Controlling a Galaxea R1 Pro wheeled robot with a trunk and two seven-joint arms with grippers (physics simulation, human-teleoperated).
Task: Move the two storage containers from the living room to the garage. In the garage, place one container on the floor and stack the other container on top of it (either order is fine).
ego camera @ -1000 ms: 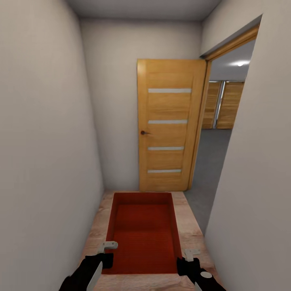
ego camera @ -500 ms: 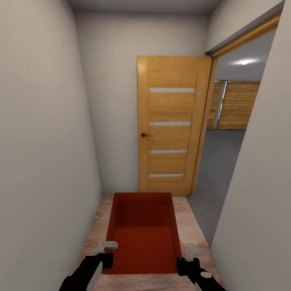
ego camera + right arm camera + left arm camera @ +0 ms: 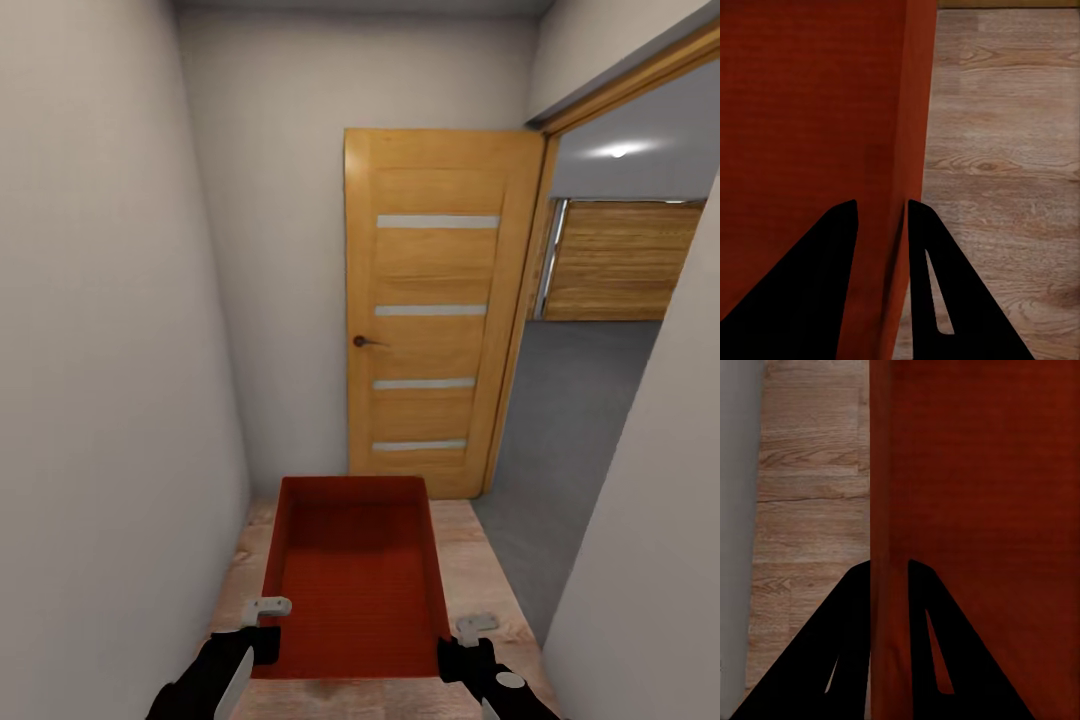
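Narrow corridor, pale walls close on both sides, wood plank floor [image 3: 470, 575] underfoot; far end closed by a wall, with a honey wood door [image 3: 435, 310] swung open against it. Doorway on the right opens onto the garage: grey concrete floor [image 3: 575, 400] and panel doors [image 3: 625, 260] at its far side. One container [image 3: 355, 585] is carried low in front of the robot, over the planks, between the two arms. Left gripper [image 3: 262, 622] is clamped on the container's left wall near the near corner; the left wrist view shows its fingers [image 3: 817, 660] astride that wall, one inside, one outside. Right gripper [image 3: 462, 640] is clamped likewise on the right wall, fingers [image 3: 802, 292] straddling it in the right wrist view. Container sits level, open side up, empty; long axis runs near to far, short far end pointing at the foot of the door. Risks, as judged: the turn right into the garage is tight, and the far corner of the container could clip the door leaf or the right jamb if the base swings early. Both holds are thin pinches on smooth walls near one end, so a knock or a jerk could twist the box or slip a wall out. Second container not seen.
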